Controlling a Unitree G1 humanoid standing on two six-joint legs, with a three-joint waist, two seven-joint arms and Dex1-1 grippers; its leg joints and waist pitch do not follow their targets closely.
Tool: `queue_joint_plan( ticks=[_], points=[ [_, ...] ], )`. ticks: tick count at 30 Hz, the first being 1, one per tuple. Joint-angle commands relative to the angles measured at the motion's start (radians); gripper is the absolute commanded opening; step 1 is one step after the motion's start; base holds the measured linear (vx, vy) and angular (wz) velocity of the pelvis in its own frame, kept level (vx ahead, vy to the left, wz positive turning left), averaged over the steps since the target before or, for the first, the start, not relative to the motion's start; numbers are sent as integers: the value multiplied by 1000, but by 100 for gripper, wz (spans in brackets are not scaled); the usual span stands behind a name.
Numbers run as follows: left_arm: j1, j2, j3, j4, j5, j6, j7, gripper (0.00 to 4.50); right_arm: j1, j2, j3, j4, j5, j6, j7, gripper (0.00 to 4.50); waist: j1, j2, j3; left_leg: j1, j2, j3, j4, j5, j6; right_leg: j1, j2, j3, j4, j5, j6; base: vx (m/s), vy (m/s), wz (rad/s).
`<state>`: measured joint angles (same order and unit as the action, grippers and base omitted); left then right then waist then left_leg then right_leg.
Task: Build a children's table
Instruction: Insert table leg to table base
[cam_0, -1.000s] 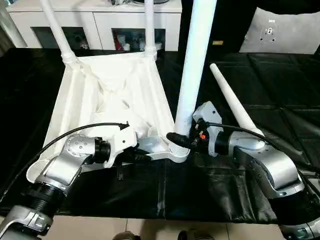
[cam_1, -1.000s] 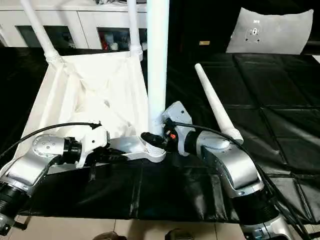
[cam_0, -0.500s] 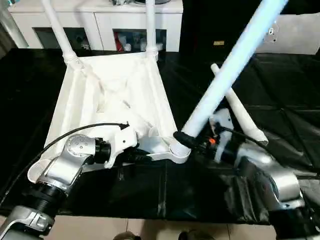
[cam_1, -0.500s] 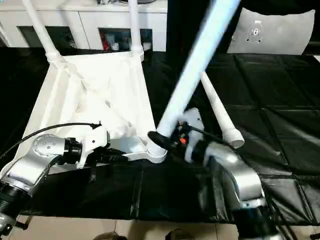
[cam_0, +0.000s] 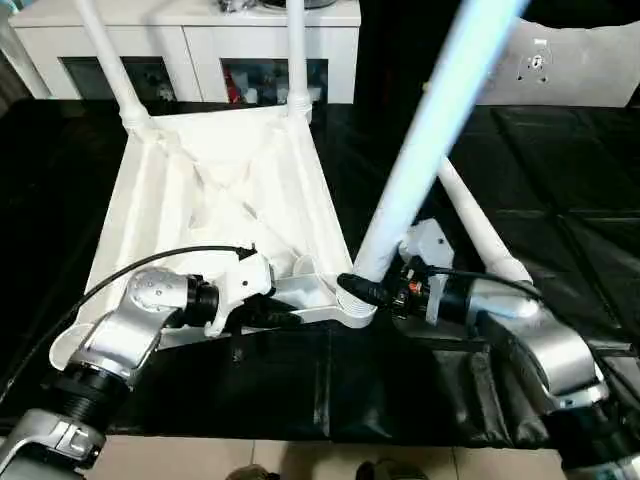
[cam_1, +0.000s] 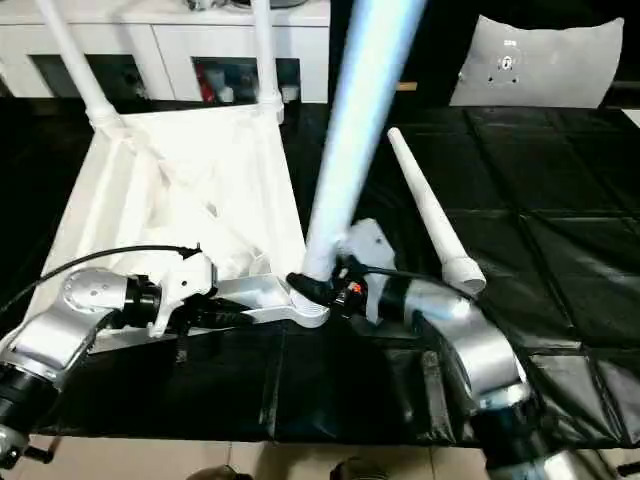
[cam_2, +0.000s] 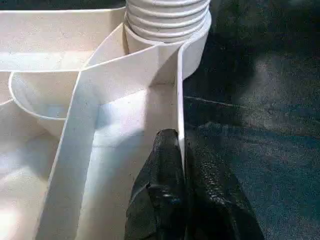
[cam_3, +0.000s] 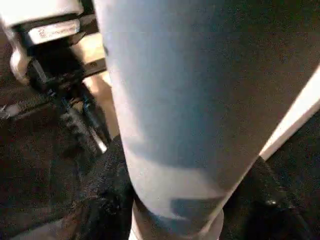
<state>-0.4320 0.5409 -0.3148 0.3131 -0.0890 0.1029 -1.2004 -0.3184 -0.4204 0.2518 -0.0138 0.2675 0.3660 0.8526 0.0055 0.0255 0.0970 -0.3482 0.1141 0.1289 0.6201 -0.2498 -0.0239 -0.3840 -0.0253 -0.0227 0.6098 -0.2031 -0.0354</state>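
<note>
- Tilted now toward 1 o'clock, the third leg (cam_0: 420, 160) has swung off the upright stance it had a second ago, while its threaded foot stays at the near-right corner socket (cam_0: 352, 302).
- Upside down on the black-covered desk (cam_0: 560, 200) lies the white tabletop (cam_0: 215, 200), ribbed underside showing.
- Two legs already stand in its far corners, one at 11 o'clock (cam_0: 110, 60) and one at 12 o'clock (cam_0: 296, 50).
- A fourth leg (cam_0: 480, 225) lies loose on the desk, just beyond the right forearm, at about 2 o'clock from the socket.
- Closed onto the low end of the third leg, the right pincer (cam_0: 372, 290) holds it just above the socket.
- Nearly shut, the left pincer (cam_2: 175, 165) clamps the thin side wall of the tabletop close to the same corner, steadying it.
- Step in hand, as a judgement: seating the third leg in its socket.
- Whether the threads have caught cannot be told.
- Next move likely calls for bringing the leg back upright over the socket, then turning it in while the left pincer keeps the tabletop from sliding.
- Forcing it in at this lean could cross the threads or lift the corner.
</note>
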Motion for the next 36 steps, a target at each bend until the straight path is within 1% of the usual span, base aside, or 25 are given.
queue_joint_plan(
  ticks=[1,3,4,5,7,11,12,14,16,17,18,19,20,22,23,25,26,27,28,29,30,31,34,35,36],
  points=[
    [-43,13,13,-21,-17,-26,-32,0,69,-25,134,122,-68,61,61,191,0,-1,-23,-5,109,-32,-93,-76,83,40,-130,66,-76,-158,-260,0,0,0],
    [-63,13,11,-14,-20,-25,-46,0,72,-24,155,130,-75,58,75,191,0,-1,-22,-3,111,-34,-96,-91,80,41,-131,66,-75,-168,-261,0,0,0],
    [-73,13,10,-12,-22,-23,-55,0,76,-24,167,128,-77,59,83,191,-1,-4,-8,-3,111,-34,-101,-113,78,35,-131,68,-80,-193,-257,0,0,0],
    [-73,13,10,-12,-22,-23,-55,0,76,-24,167,128,-77,59,83,191,-1,-4,-9,-1,111,-35,-101,-124,74,36,-131,69,-81,-209,-255,0,0,0],
    [-109,11,13,15,-19,-27,-71,0,83,-18,192,119,-72,68,108,191,1,-3,3,6,115,-36,-108,-169,57,30,-133,72,-88,-272,-249,0,0,0],
    [-142,16,28,47,-20,-31,-79,0,79,4,204,119,-77,69,108,191,6,-8,19,9,115,-39,-120,-213,37,30,-140,77,-98,-366,-225,0,0,0],
    [-143,23,35,49,-20,-30,-77,0,77,14,201,123,-77,67,103,191,6,-11,18,10,115,-38,-121,-205,38,31,-139,78,-99,-362,-224,0,0,0],
    [-134,38,45,43,-21,-27,-75,0,70,30,190,138,-79,60,85,191,4,-11,20,5,117,-39,-125,-158,46,35,-140,78,-95,-304,-233,0,0,0],
    [-121,48,55,32,-25,-19,-71,0,64,39,183,149,-82,57,73,191,3,-10,20,5,117,-38,-126,-150,50,35,-140,77,-93,-287,-239,0,0,0],
    [-112,53,60,25,-27,-17,-70,0,61,44,180,155,-85,52,66,191,0,-14,16,4,118,-38,-127,-144,51,40,-140,75,-92,-278,-246,0,0,0],
    [-107,56,62,22,-28,-16,-70,0,60,46,178,157,-87,49,63,191,-2,-12,21,3,119,-38,-129,-152,51,37,-141,76,-94,-293,-249,0,0,0],
    [-95,60,67,10,-29,-10,-63,0,57,51,174,163,-91,48,51,191,-3,-11,19,5,120,-38,-129,-156,50,38,-141,76,-95,-299,-251,0,0,0],
    [-78,63,77,-9,-31,4,-49,0,53,59,166,171,-98,48,30,191,-5,-11,23,3,120,-38,-131,-161,47,36,-143,77,-95,-308,-254,0,0,0],
    [-44,62,99,-52,-34,38,-4,0,46,80,143,191,-113,43,-21,191,-10,-11,16,4,122,-38,-131,-166,39,38,-144,78,-95,-322,-256,0,0,0],
    [-13,57,120,-97,-35,74,42,0,41,95,125,205,-124,38,-62,191,-13,-10,19,6,121,-37,-133,-196,32,33,-143,78,-101,-379,-248,0,0,0],
    [38,45,152,-173,-36,136,117,0,32,116,99,224,-141,34,-118,191,-20,-12,15,-2,122,-40,-135,-201,21,39,-145,77,-98,-399,-247,0,0,0],
    [93,29,178,-253,-34,196,182,0,24,135,75,240,-148,32,-161,191,-26,-13,14,-7,123,-42,-137,-201,15,40,-146,76,-97,-408,-244,0,0,0],
    [103,26,182,-267,-33,205,193,0,23,139,71,243,-149,32,-168,191,-31,-12,13,-6,124,-41,-136,-203,15,37,-144,76,-98,-414,-241,0,0,0],
    [162,1,198,-356,-22,264,252,0,13,161,48,260,-152,35,-213,191,-32,-13,12,-4,122,-39,-135,-208,17,34,-141,76,-102,-422,-239,0,0,0],
    [210,-29,202,-438,-12,318,296,0,2,181,29,278,-155,33,-247,191,-42,-15,8,-7,123,-38,-133,-200,16,37,-142,77,-97,-401,-250,0,0,0],
    [235,-53,198,-484,-6,349,323,0,-5,193,18,291,-155,30,-265,191,-46,-22,2,-7,120,-35,-128,-179,28,38,-140,77,-100,-379,-257,0,0,0],
    [243,-61,196,-500,-5,361,333,0,-8,197,15,297,-155,29,-270,191,-49,-21,3,-6,120,-33,-127,-170,34,37,-140,79,-99,-369,-261,0,0,0],
    [279,-111,167,-585,0,428,388,0,-23,215,6,327,-153,14,-289,191,-44,-25,-2,-5,112,-23,-118,-108,68,39,-134,78,-100,-324,-267,0,0,0],
    [285,-134,144,-614,4,456,417,0,-31,226,6,341,-147,15,-293,191,-40,-33,-4,-5,112,-21,-117,-90,79,39,-132,77,-99,-306,-267,0,0,0],
    [283,-142,137,-617,7,462,425,0,-33,229,8,344,-146,15,-293,191,-37,-27,-5,-6,111,-21,-117,-77,85,39,-130,74,-98,-290,-268,0,0,0]
  ],
)
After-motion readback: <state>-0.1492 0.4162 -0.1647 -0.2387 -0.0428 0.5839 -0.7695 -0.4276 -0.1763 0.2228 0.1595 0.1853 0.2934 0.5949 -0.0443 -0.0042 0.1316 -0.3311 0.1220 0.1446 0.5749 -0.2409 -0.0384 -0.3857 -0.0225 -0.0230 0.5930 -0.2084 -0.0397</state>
